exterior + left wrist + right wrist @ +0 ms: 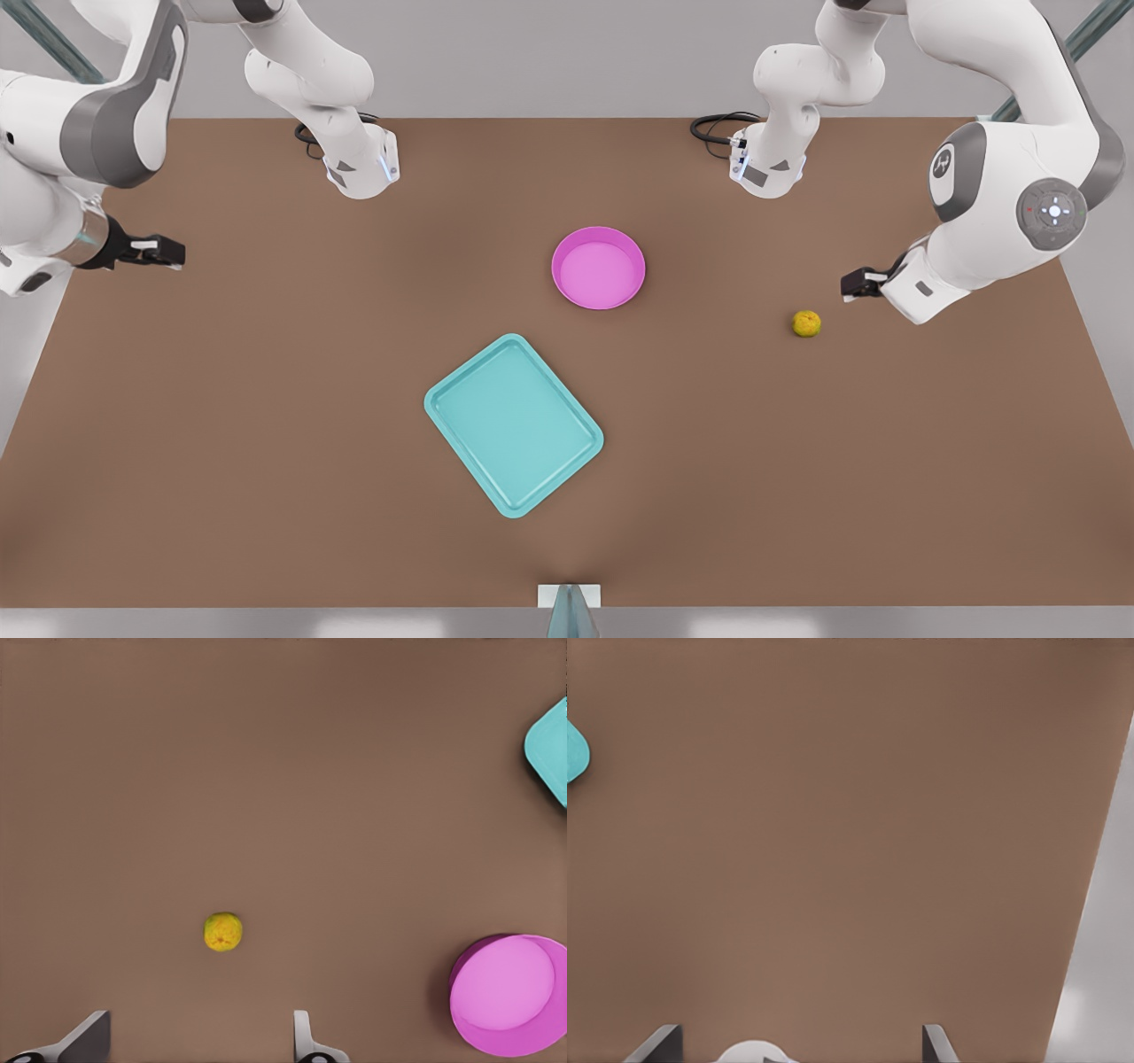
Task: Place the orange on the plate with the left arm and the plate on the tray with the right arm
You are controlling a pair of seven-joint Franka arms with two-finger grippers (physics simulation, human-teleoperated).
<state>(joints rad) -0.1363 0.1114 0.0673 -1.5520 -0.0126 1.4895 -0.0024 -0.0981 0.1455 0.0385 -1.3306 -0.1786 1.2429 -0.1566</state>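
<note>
We are holding the left gripper (858, 283) on the front view's right, above the table (266, 399), with its fingers (306, 1041) spread wide and gripping nothing; the orange (806, 323) is lying just beside it, slightly toward the table's middle and nearer the camera, and in the left wrist view the orange (222, 932) is sitting a little ahead of the gap between the fingers, so we judge the coming move to be a short reach forward and down. The plate (598, 267) is resting farther toward the centre, with the tray (514, 425) in front of it and apart from it. The right gripper (159, 252) is waiting at the front view's left, its fingers (935, 1045) parted and empty, well apart from the plate.
</note>
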